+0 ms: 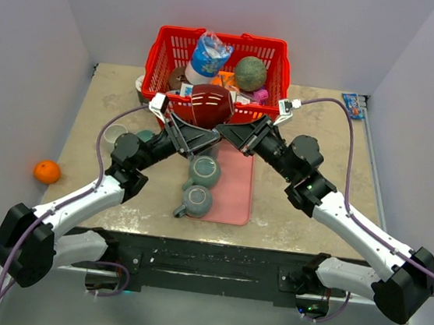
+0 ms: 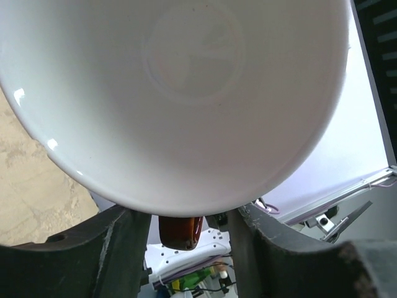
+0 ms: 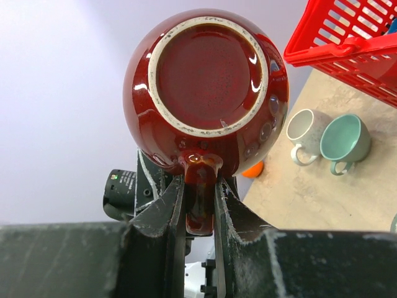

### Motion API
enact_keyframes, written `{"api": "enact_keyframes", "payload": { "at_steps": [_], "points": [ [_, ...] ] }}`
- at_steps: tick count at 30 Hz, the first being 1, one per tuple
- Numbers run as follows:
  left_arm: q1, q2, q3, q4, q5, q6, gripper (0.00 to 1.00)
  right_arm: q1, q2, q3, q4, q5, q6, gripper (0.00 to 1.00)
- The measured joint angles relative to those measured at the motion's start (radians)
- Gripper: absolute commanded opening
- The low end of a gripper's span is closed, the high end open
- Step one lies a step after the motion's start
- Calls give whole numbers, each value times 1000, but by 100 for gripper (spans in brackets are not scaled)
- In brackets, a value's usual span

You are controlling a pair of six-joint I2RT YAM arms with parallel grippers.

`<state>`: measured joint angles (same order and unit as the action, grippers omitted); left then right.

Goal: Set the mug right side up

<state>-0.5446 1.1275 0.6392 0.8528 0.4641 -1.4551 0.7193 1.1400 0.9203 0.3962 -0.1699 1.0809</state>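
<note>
Starting at the left, the left gripper (image 1: 175,129) stands with its jaws partly apart at the mouth of the red mug (image 1: 210,105). Its wrist camera looks straight into the white inside, and the handle is between the fingers (image 2: 105,248), but I cannot tell whether they pinch it. The mug hangs in the air between the two grippers, on its side, with its mouth toward the left one and its base toward the right. On the right, the right gripper (image 3: 198,198) is clamped on the handle (image 3: 201,171), carrying the weight. That hold probably frees the left one to take the handle so the mug can be tipped upright, a step not yet done.
</note>
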Motion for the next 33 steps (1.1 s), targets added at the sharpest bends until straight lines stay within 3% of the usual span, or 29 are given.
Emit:
{"api": "enact_keyframes", "payload": {
  "at_steps": [7, 9, 10, 19, 23, 24, 27, 33],
  "points": [
    [0, -2, 0, 6, -12, -2, 21, 5, 0, 0, 18, -4, 4, 0],
    [0, -2, 0, 13, -13, -5, 3, 4, 0, -2, 22, -5, 12, 0],
    [0, -2, 0, 18, -13, -5, 0, 5, 0, -2, 24, -5, 16, 0],
    [0, -17, 11, -17, -14, 23, 0, 4, -1, -9, 35, -7, 25, 0],
    [0, -38, 21, -69, -15, 57, 0, 5, -2, -13, 39, -13, 26, 50],
    [0, -42, 23, -77, -16, 64, 0, 5, -2, -13, 39, -14, 27, 58],
    [-2, -45, 26, -130, -23, 95, 0, 10, -6, -14, 50, -16, 17, 75],
    [-3, -57, 26, -232, -34, 143, 0, 13, -9, -18, 12, -13, -8, 91]
  ]
}}
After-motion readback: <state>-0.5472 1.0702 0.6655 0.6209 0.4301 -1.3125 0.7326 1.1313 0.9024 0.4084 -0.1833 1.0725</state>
